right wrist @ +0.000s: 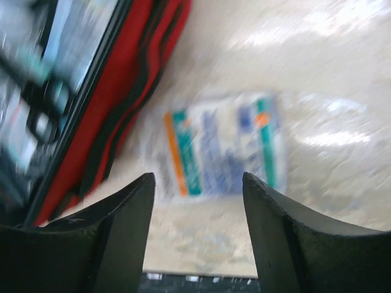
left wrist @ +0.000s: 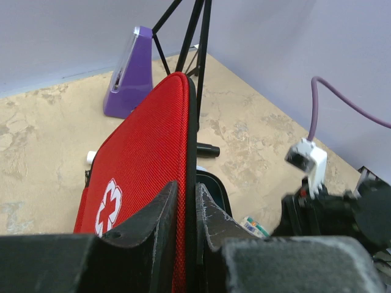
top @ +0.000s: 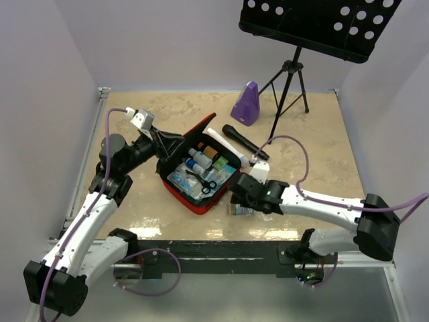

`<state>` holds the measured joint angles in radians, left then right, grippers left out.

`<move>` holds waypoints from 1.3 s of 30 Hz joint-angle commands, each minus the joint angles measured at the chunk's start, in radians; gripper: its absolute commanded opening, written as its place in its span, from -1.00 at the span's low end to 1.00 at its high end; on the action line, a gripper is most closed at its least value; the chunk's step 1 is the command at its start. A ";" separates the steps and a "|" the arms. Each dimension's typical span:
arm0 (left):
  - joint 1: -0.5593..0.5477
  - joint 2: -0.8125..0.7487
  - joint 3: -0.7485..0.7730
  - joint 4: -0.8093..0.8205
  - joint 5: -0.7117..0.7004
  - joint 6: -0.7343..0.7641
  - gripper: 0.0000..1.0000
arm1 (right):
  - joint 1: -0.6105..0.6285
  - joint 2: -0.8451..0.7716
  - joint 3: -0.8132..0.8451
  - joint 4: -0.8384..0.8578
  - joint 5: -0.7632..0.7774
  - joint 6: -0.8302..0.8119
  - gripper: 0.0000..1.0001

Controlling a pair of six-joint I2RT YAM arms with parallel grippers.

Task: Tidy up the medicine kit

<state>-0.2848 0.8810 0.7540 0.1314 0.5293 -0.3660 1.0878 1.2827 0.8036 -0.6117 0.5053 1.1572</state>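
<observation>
The medicine kit [top: 201, 176] lies open mid-table, red outside with black lining, with bottles, packets and black scissors inside. My left gripper [top: 169, 142] is shut on the raised lid's edge; in the left wrist view the fingers [left wrist: 165, 210] pinch the red lid [left wrist: 146, 146] near its white cross [left wrist: 109, 206]. My right gripper [top: 239, 196] is open and empty, hovering just above a clear packet [top: 240, 210] with teal and orange print that lies on the table beside the kit's near right edge. The right wrist view shows this packet [right wrist: 223, 146], blurred, ahead of the open gripper [right wrist: 198, 183], with the kit's red wall [right wrist: 125, 91] to its left.
A purple metronome [top: 245, 104] stands at the back, next to a black music stand [top: 292, 74]. A black cylindrical object [top: 244, 141] and a white tube [top: 216, 136] lie just behind the kit. The table's near edge is close below the packet.
</observation>
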 commanded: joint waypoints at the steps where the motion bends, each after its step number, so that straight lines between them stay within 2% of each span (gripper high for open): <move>1: -0.005 -0.011 -0.012 0.010 0.014 -0.005 -0.73 | -0.196 -0.054 -0.047 0.016 -0.017 -0.072 0.27; 5: -0.005 -0.007 -0.013 0.020 0.018 -0.017 -0.73 | -0.262 -0.040 -0.069 0.050 -0.062 -0.128 0.25; 9: -0.004 -0.007 -0.019 0.023 0.028 -0.024 -0.73 | -0.273 0.039 -0.063 0.067 -0.096 -0.165 0.22; 20: -0.005 -0.020 -0.030 0.036 0.029 -0.025 -0.73 | -0.279 0.135 -0.086 0.135 -0.218 -0.252 0.02; 25: -0.005 -0.025 -0.035 0.030 0.026 -0.022 -0.72 | -0.279 0.178 -0.087 0.150 -0.257 -0.287 -0.24; 28: -0.005 -0.031 -0.036 0.027 0.017 -0.014 -0.73 | -0.279 0.184 -0.084 0.144 -0.263 -0.289 -0.53; 30: -0.005 -0.031 -0.036 0.024 0.014 -0.011 -0.72 | -0.279 0.158 -0.084 0.138 -0.260 -0.274 -0.77; 31: -0.005 -0.033 -0.036 0.024 0.014 -0.011 -0.72 | -0.279 0.136 -0.083 0.119 -0.248 -0.255 -0.99; 36: -0.004 -0.033 -0.030 0.014 0.015 -0.011 -0.73 | -0.276 -0.063 -0.051 0.026 -0.186 -0.199 -1.00; 39: -0.004 -0.028 -0.027 0.010 0.014 -0.011 -0.73 | -0.278 -0.164 0.024 -0.058 -0.136 -0.194 -1.00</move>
<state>-0.2886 0.8616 0.7330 0.1421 0.5385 -0.3828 0.8112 1.2510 0.7315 -0.5503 0.2821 0.9260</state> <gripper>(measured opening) 0.207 0.036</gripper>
